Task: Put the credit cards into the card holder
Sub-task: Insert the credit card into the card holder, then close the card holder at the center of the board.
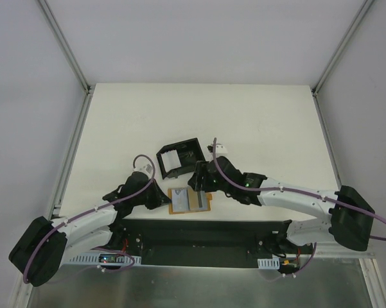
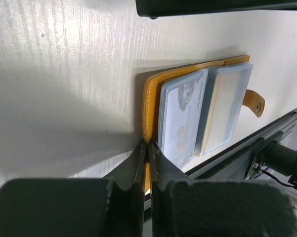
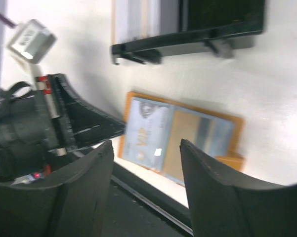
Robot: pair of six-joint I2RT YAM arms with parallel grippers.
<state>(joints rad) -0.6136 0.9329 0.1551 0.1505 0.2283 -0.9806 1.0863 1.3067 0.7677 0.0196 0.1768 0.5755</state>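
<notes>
A tan-orange wallet (image 1: 174, 208) lies open near the table's front edge, with clear sleeves facing up. The sleeves hold credit cards: a pale blue one marked VIP (image 3: 146, 131) and a tan one (image 3: 188, 140). My left gripper (image 2: 148, 148) is shut on the wallet's orange left edge (image 2: 149, 98). My right gripper (image 3: 147, 153) hovers open above the wallet with nothing between its fingers. A black open-topped box with a white ridged insert stands just beyond the wallet and also shows in the right wrist view (image 3: 188, 29).
A black rail (image 1: 205, 231) runs along the table's near edge right beside the wallet. A small white block on a purple cable (image 3: 30, 39) hangs by the right wrist. Metal frame posts (image 1: 64, 45) border the white table on both sides.
</notes>
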